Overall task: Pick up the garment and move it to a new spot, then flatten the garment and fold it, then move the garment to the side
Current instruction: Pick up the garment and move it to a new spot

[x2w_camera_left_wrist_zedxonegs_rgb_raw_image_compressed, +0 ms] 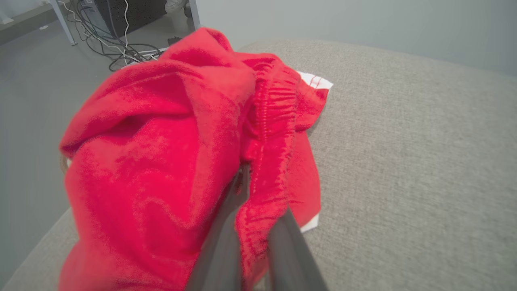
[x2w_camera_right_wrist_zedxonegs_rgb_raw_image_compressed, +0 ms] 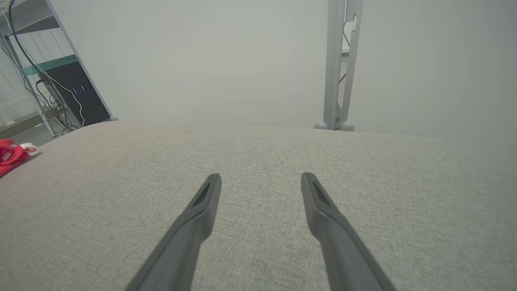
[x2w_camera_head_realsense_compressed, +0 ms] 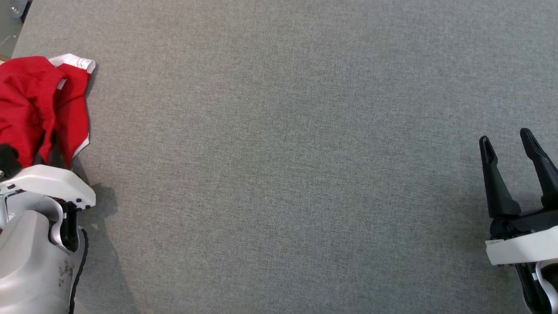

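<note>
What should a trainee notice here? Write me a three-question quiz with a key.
1. True or false: the right gripper stands open, holding nothing.
2. Where on the table is the red garment, in the head view? A. left edge B. middle C. right edge
3. Fill in: the left gripper is pinching the ____.
Key: 1 true; 2 A; 3 garment.
</note>
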